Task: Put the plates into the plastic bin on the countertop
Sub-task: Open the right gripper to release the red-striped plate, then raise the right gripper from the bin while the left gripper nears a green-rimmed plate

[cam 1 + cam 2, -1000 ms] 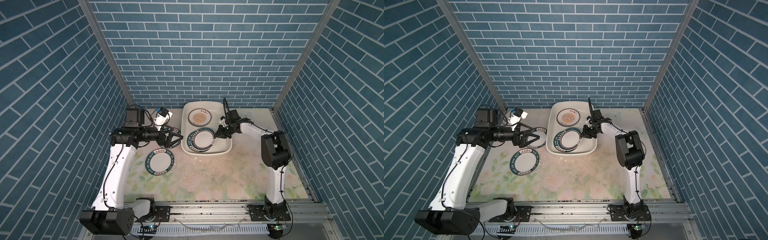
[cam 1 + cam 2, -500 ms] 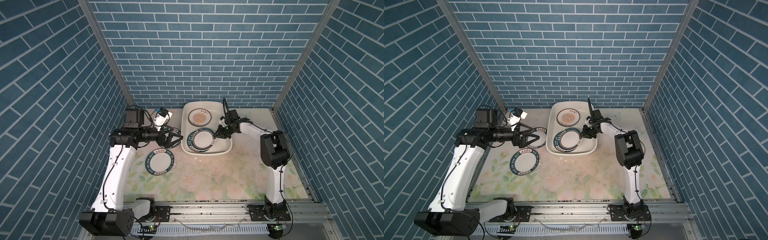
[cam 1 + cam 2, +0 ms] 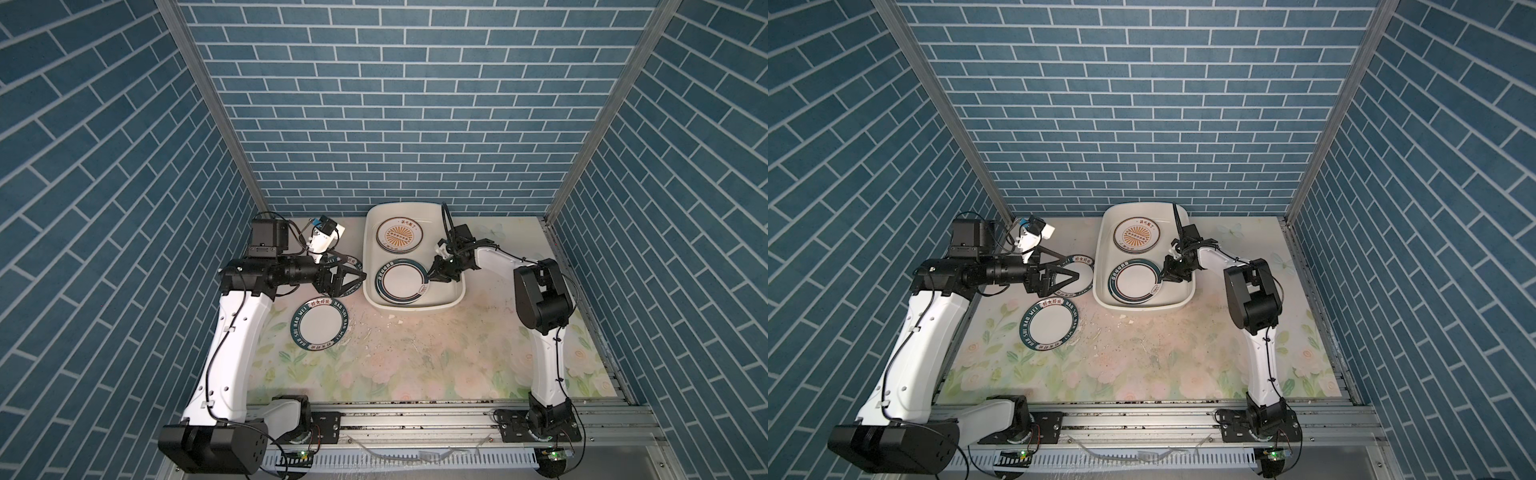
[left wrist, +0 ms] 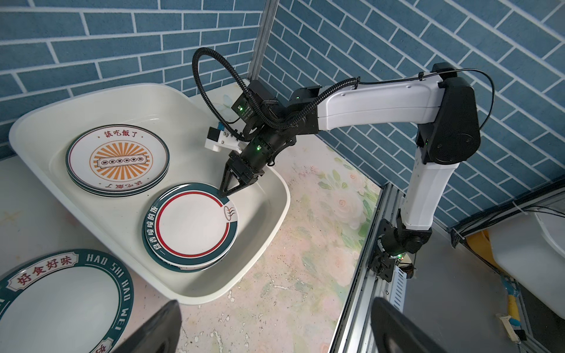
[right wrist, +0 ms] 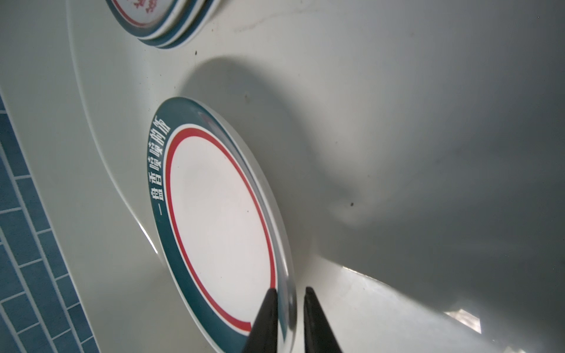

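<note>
Right jaws wider; teal-rimmed, red-ringed plate (image 5: pixel 220 220)

Raises the left arm (image 3: pixel 237 332) steeply from its base, bends it at the elbow and runs the dark forearm level, wrist straight behind the claw. Holds the left gripper (image 3: pixel 358 268) spread wide, its fingers (image 4: pixel 159 330) far apart at either side of the wrist view. Stands the right arm (image 3: pixel 498 259) upright from its base, folds it sharply at the elbow and carries the white forearm level towards its claw. Tips the wrist so the right gripper (image 4: pixel 224 194) points steeply down. Sets the jaws a narrow gap apart, astride the rim of the ringed plate (image 5: pixel 220 220) lying ahead of the claw. Cannot tell whether pinching or loose.
</note>
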Available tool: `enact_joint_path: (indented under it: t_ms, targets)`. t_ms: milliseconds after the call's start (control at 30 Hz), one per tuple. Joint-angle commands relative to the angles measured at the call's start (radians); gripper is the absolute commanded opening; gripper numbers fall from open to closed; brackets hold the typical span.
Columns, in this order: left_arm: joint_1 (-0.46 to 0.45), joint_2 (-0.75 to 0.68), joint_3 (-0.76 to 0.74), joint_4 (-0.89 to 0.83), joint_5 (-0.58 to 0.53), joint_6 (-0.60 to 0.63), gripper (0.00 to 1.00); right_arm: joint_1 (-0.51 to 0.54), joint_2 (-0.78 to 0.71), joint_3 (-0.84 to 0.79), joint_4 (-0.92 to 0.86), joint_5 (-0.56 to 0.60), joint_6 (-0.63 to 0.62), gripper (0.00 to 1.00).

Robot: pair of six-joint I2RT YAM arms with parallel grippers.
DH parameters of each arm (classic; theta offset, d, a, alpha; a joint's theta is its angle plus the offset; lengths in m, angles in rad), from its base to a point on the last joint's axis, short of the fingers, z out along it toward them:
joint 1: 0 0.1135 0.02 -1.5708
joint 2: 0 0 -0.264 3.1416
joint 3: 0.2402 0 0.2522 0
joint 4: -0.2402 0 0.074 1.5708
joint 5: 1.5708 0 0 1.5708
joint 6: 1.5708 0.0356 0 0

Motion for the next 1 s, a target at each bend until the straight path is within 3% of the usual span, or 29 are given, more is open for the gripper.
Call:
enact_joint_path:
  t_ms: [0,467,633,800,967]
  targets:
    - [0.0,-0.012,-0.012,0.008,0.017,-0.005,0.98,-0.009,0.009,0.022,-0.023,0.015,-0.015,0.18]
    - [0.001,-0.011,-0.021,0.031,-0.027,-0.031,0.99,-0.009,-0.038,0.022,-0.018,0.06,-0.02,0.25]
    - [0.015,-0.014,-0.048,0.097,-0.133,-0.108,1.0,-0.009,-0.104,0.019,0.002,0.113,-0.02,0.26]
    - [0.056,-0.013,-0.089,0.201,-0.457,-0.256,1.0,-0.009,-0.228,-0.038,0.072,0.174,-0.015,0.27]
    - [0.116,0.012,-0.093,0.211,-0.521,-0.293,1.0,-0.009,-0.36,-0.114,0.18,0.189,0.007,0.28]
